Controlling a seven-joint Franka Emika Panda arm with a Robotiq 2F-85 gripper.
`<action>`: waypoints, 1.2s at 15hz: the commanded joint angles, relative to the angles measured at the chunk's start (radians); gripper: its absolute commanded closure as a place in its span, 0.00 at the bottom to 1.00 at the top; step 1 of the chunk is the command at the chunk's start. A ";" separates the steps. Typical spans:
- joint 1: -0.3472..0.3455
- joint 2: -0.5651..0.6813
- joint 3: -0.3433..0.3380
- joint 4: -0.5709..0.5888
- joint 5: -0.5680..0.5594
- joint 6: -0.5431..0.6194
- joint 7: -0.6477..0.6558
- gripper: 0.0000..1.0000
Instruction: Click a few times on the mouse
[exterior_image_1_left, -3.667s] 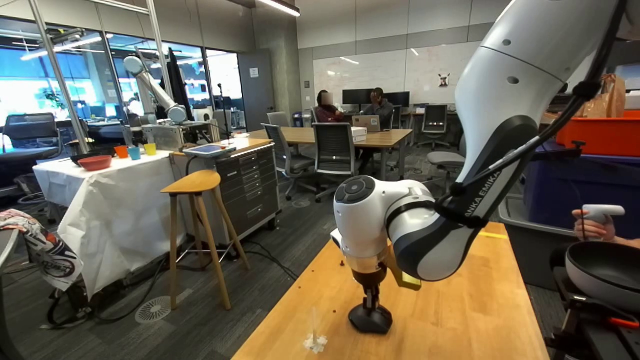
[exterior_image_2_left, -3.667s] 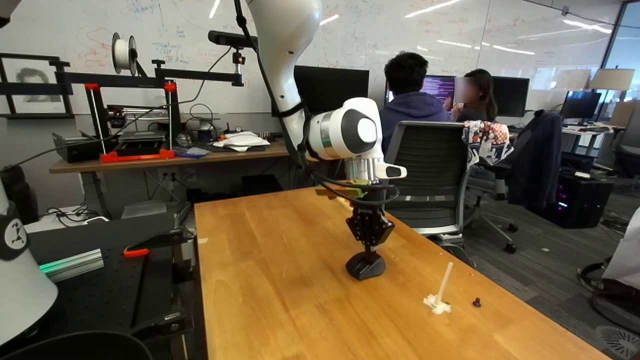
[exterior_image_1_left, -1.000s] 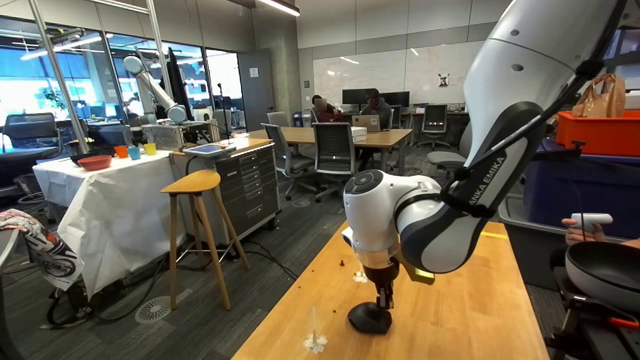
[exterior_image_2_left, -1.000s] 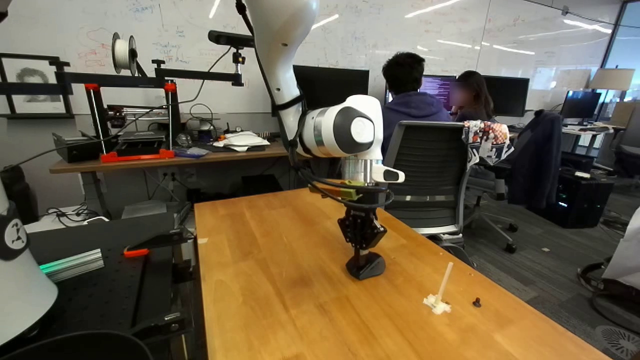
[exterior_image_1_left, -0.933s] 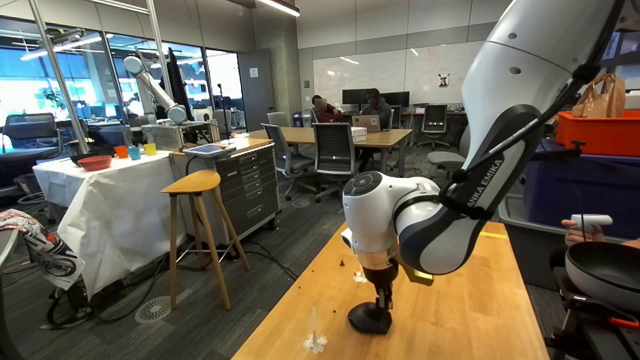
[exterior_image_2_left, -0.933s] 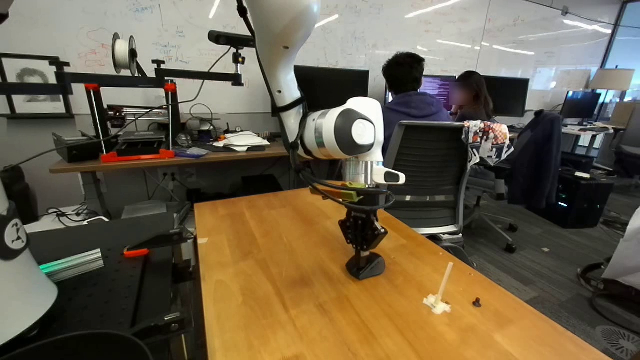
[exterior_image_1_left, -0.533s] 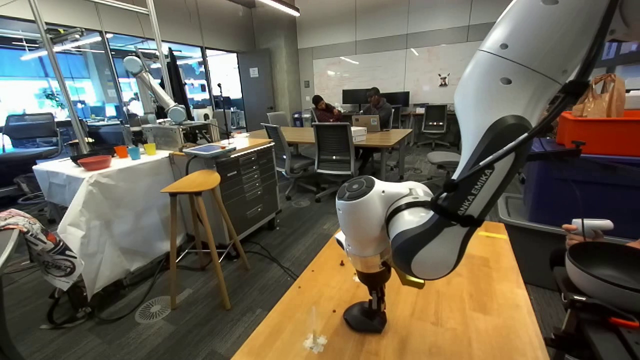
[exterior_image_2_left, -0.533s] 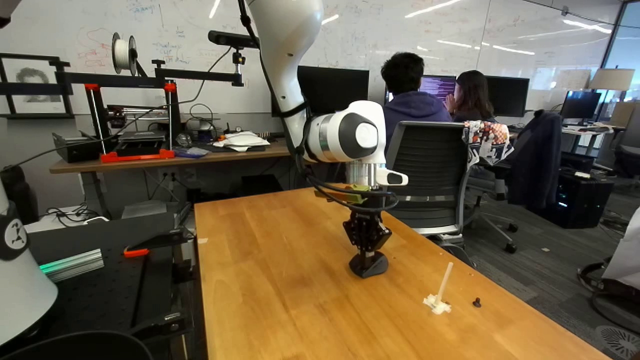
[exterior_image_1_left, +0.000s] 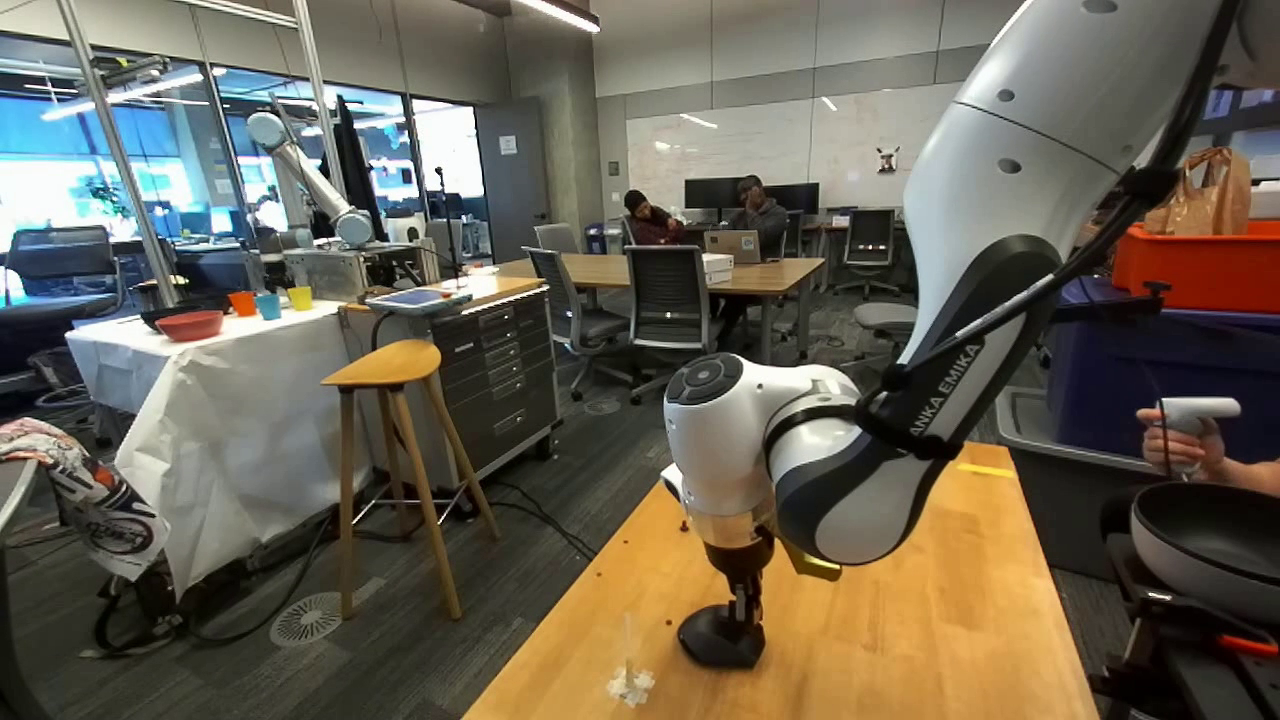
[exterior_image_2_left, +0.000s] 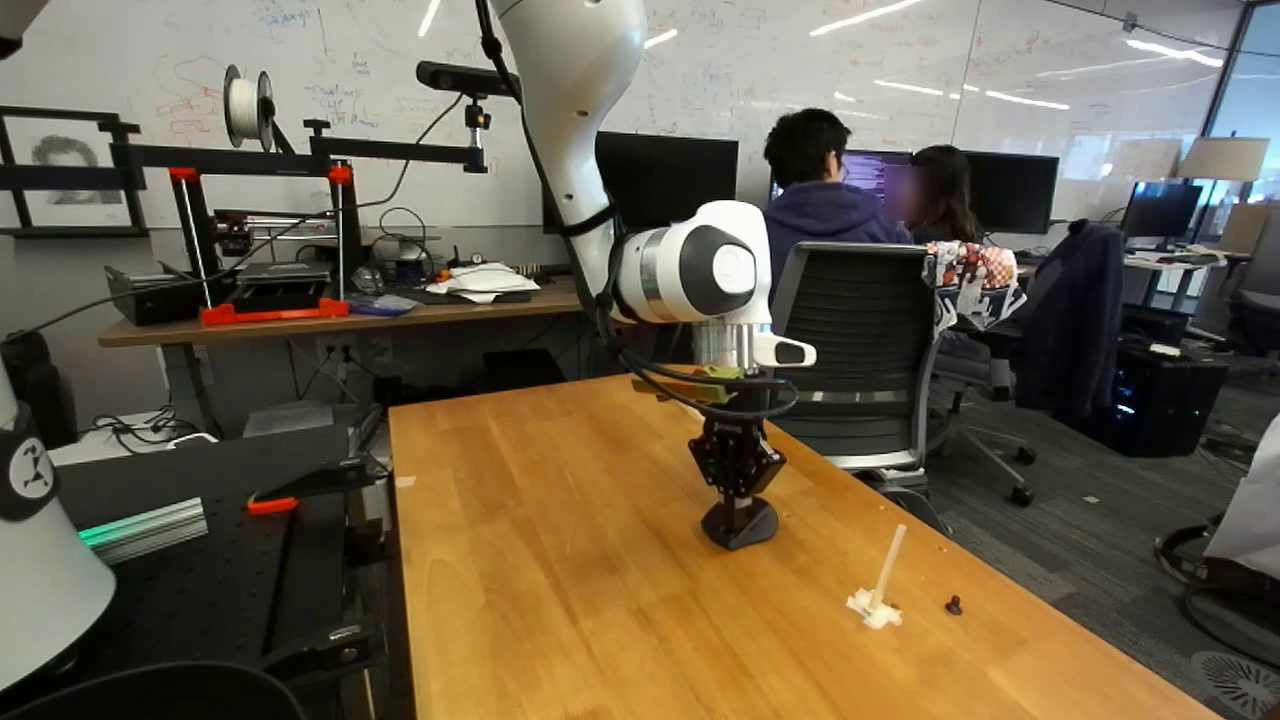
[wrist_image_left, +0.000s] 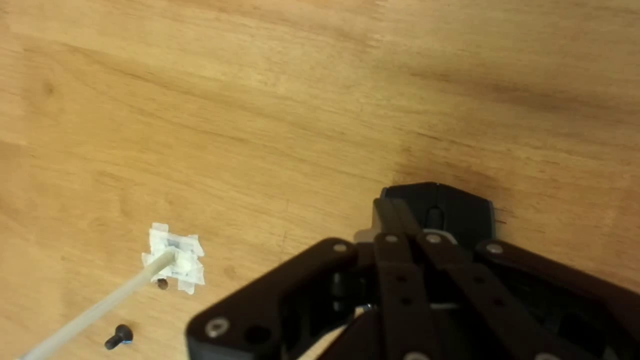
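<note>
A black, two-fingered gripper (wrist_image_left: 395, 202) is pointing down at a black, rounded computer mouse (wrist_image_left: 465, 215).
Its fingers are resting pressed together; the mouse is lying beneath them on a tan wooden table (exterior_image_2_left: 560, 560), near a slim whitish rod (exterior_image_2_left: 889, 566).

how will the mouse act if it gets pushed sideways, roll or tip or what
The mouse will probably slide rather than roll, as it sits flat on the smooth-looking table. Tipping seems unlikely, given its low, broad shape. It looks hard-shelled, so it should feel stiff under the closed gripper.
</note>
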 joint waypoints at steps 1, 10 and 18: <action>0.025 -0.035 -0.025 -0.017 -0.013 -0.016 0.020 0.99; 0.015 -0.184 -0.017 -0.116 -0.016 -0.006 0.001 0.99; 0.023 -0.337 -0.010 -0.226 -0.087 0.001 0.018 0.99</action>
